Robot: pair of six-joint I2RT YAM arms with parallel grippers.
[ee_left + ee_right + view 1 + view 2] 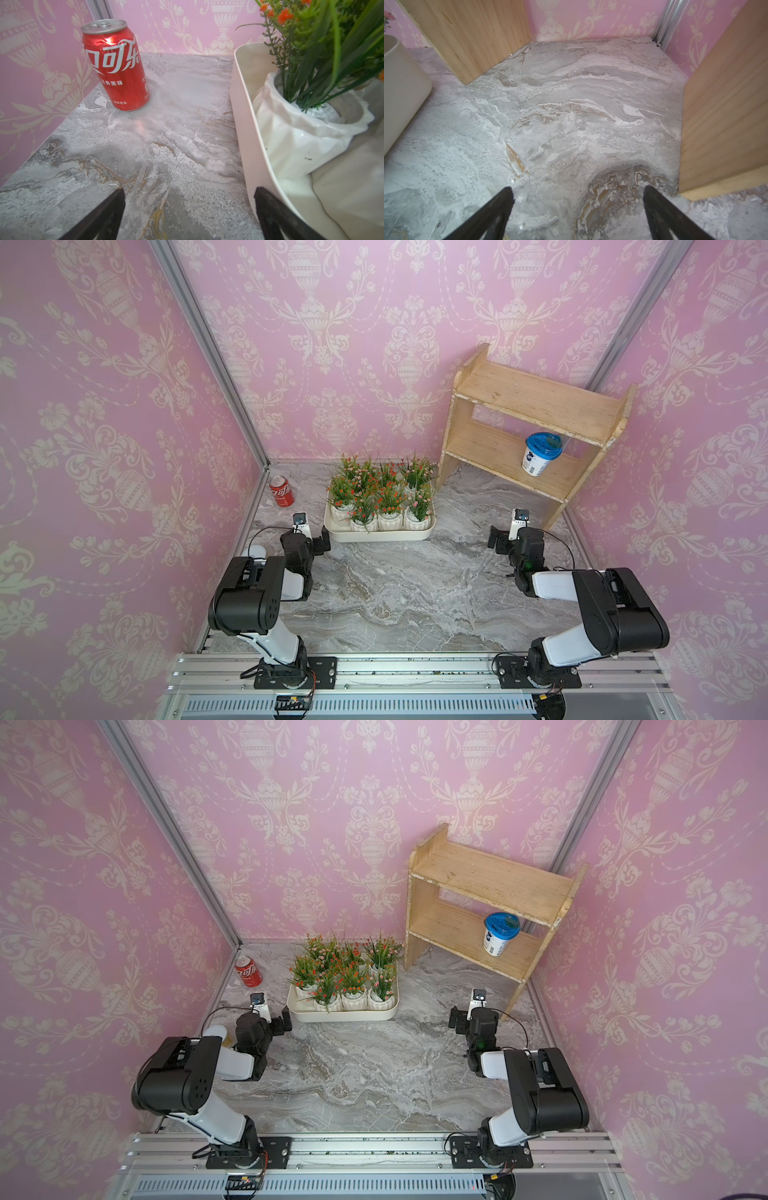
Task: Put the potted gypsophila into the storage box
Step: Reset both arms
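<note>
**Potted gypsophila** (380, 497): seven white ribbed pots, upright and packed close together inside the storage box (380, 536), which sits at the far middle of the counter (395, 593). No pot shows outside the box, so the task looks complete. The tight packing probably lets all seven fit within the low walls.

**Left pincer** (189, 191): spread, empty, low, just beside the box's near-left corner.

**Right pincer** (577, 190): spread, empty, facing the foot of the wooden shelf (532, 406), well apart from the box.

**Sundries:** cola can (281, 490); blue-lidded tub (540, 454) on the lower shelf board.

**Views:** both top views show all seven pots. The left wrist view alone shows one pot's faceted side just inside the box wall. The right wrist view shows only a box corner and the shelf uprights.
</note>
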